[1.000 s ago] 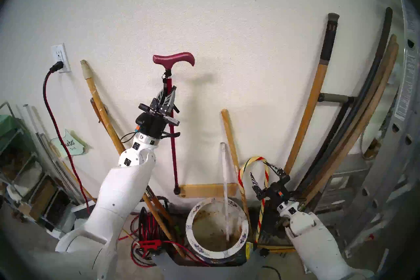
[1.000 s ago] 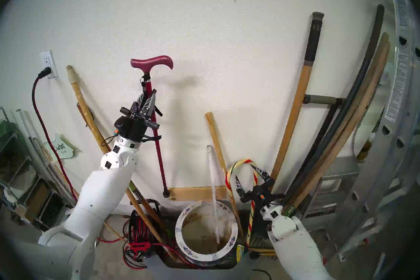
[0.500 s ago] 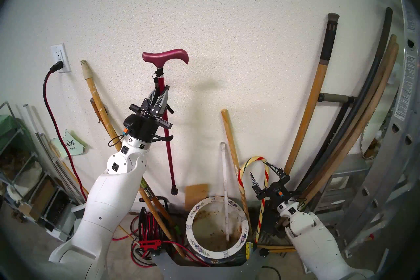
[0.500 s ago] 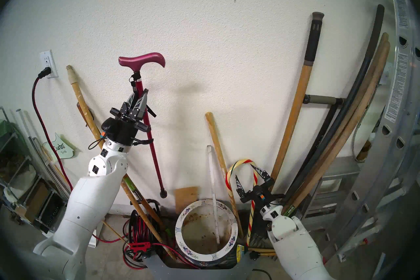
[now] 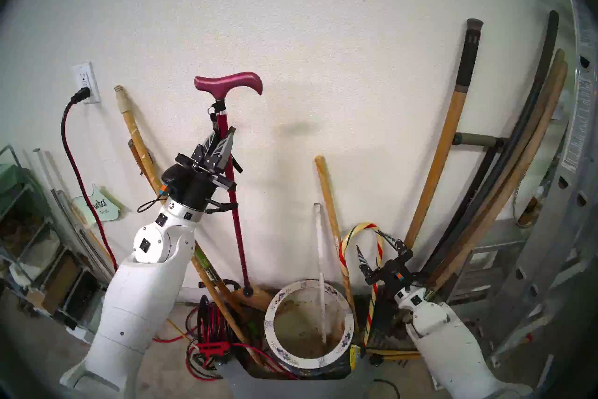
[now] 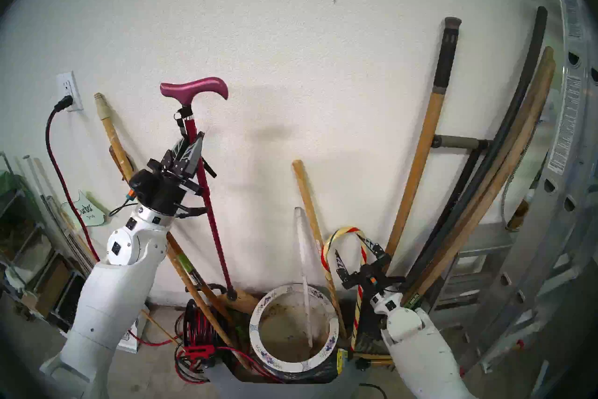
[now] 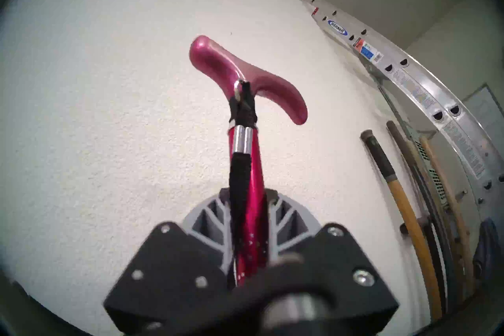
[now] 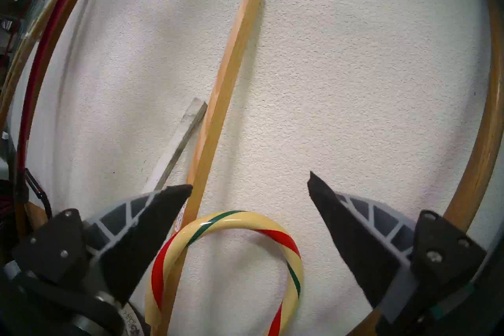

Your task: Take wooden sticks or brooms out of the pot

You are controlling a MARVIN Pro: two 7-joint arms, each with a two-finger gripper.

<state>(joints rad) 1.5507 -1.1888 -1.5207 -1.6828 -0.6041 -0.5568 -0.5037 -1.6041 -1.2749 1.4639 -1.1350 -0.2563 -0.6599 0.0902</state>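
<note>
My left gripper (image 5: 222, 138) is shut on the shaft of the magenta T-handled cane (image 5: 238, 226), which hangs upright against the wall. The cane's black tip sits low, just left of the pot (image 5: 269, 324) and outside it. In the left wrist view, the cane (image 7: 245, 76) rises from between my left gripper's (image 7: 248, 207) shut fingers. A thin white slat (image 5: 320, 259) stands inside the pot. The striped candy-cane stick (image 5: 362, 225) stands right of the pot, outside it. My right gripper (image 5: 374, 244) is open, its fingers either side of the stick's shaft; the hook (image 8: 226, 221) lies between them.
Tan tool handles (image 5: 333, 220) lean on the wall behind the pot and at both sides. A red cord reel (image 5: 212, 324) sits left of the pot, with a wooden block (image 5: 259, 296) by the cane's tip. A ladder (image 5: 556, 194) stands at the right, shelving (image 5: 29, 243) at the left.
My left arm moved left with the cane, its tip staying beside the pot. The wooden board behind the pot swung round and dropped low. The right arm stayed still.
</note>
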